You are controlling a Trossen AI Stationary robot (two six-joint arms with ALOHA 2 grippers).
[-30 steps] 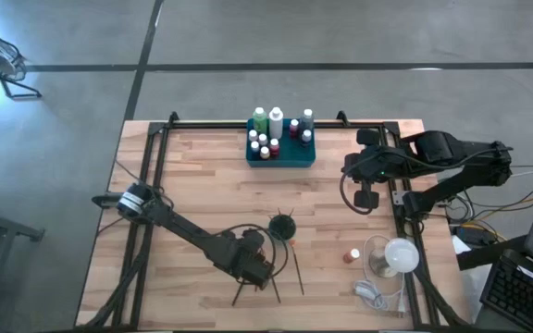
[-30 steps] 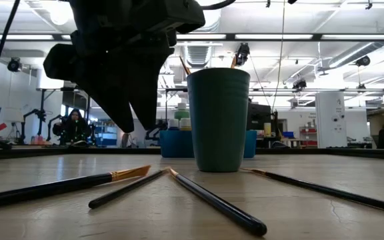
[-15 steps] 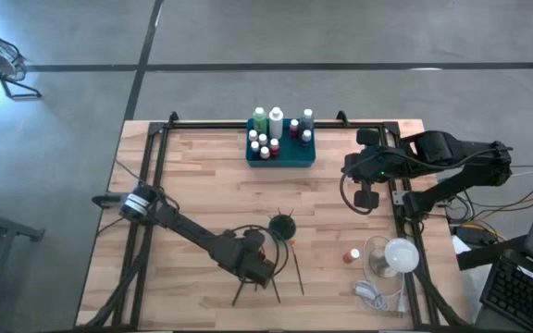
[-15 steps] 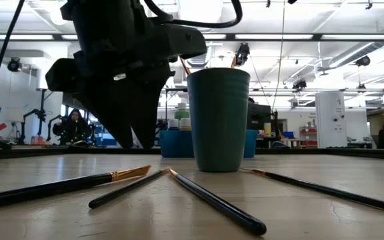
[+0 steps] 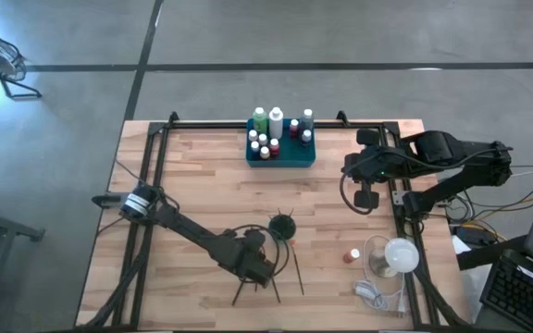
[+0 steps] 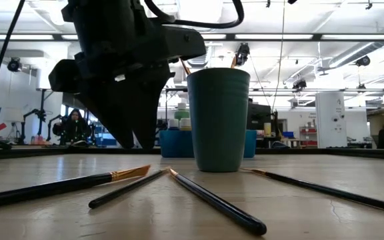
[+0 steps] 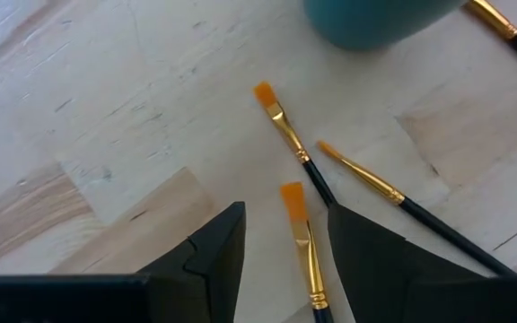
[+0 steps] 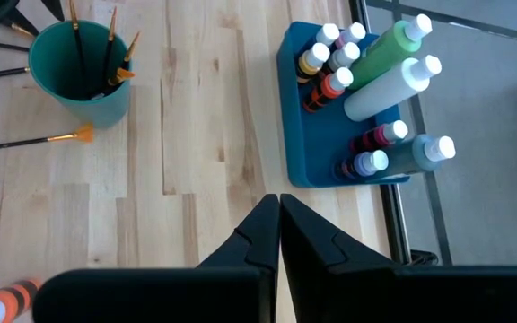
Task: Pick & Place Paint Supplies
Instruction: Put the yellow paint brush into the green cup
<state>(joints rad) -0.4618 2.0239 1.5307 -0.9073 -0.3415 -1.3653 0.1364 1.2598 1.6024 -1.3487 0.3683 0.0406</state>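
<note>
The left gripper [image 7: 281, 260] hangs low over the worktop [image 5: 202, 176] with its jaws about half open and pointed down, and between them lies a paintbrush [image 7: 302, 242], its orange bristle tip reaching just ahead of the jaw tips and its gold ferrule and dark handle running back under the wrist. Nothing is held yet; the jaws straddle the handle without visibly touching it, a stance that looks chosen so that a plain closing would catch this thin brush across its width. Just beyond the jaws lie two more brushes [image 7: 294, 144], angled so that their handles spread apart, and farther ahead stands the green cup [image 7: 375, 20], close enough that a lifted brush would need only a short carry to drop in. From the right wrist view the cup [image 8: 77, 70] already holds a few brushes upright, bristles up. The brushes are slim, black-handled, with short flat orange tips; lying flat on wood they offer little height to pinch, so the jaws probably have to come nearly down to the surface. The right gripper [image 8: 275, 235] waits well apart, jaws closed on nothing, with the teal tray [image 8: 317, 144] of white-capped bottles [image 8: 380, 72] ahead of it; one small bottle [image 5: 352, 255] lies alone on the wood.
</note>
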